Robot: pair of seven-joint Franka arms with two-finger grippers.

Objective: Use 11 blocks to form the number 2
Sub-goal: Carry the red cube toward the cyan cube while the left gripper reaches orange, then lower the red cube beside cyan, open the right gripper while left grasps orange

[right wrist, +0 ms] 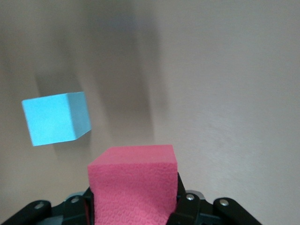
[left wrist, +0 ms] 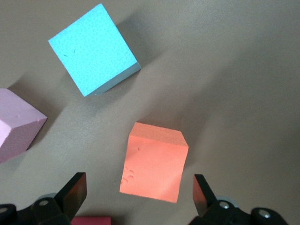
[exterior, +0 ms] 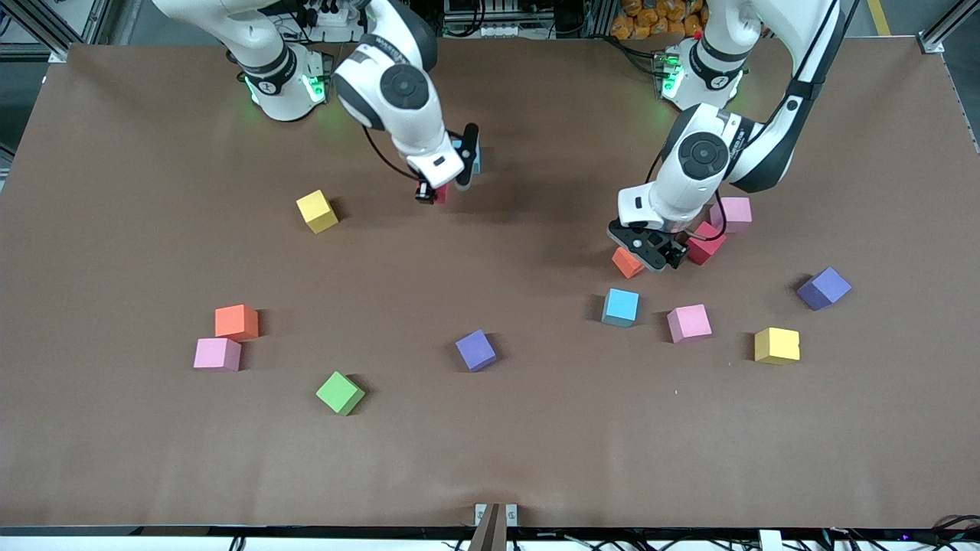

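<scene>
1. The green block (exterior: pixel 340 392) lies nearest to the front camera, alone on the brown table (exterior: pixel 536 459), toward the right arm's end.
2. A little farther are a pink block (exterior: pixel 217 354) and an orange block (exterior: pixel 236 322), just beside each other, and a purple cube (exterior: pixel 475 350) near the middle of the table.
3. Toward the left arm's end, about equally far, lie a yellow block (exterior: pixel 776 345), a second pink block (exterior: pixel 689 322) and a light blue block (exterior: pixel 619 307); a second purple cube (exterior: pixel 824 288) is slightly farther.
4. The left gripper (exterior: pixel 648 252) hangs low over a second orange block (exterior: pixel 626 262). Its fingers (left wrist: pixel 75 190) stand wide apart, one on each side of this block, not touching it (the left wrist view shows clear gaps).
5. Just beside this gripper lies a red block (exterior: pixel 705 243), and a third pink block (exterior: pixel 733 213) touches it or almost touches it.
6. A second yellow block (exterior: pixel 317 210) lies toward the right arm's end, well apart from the others.
7. The right gripper (exterior: pixel 442 187) is above the table near the robots' bases, and its fingers are clamped on a second red block (right wrist: pixel 133 185). Next to it on the table rests a second light blue block (right wrist: pixel 56 118), mostly hidden by the gripper in the front view.
</scene>
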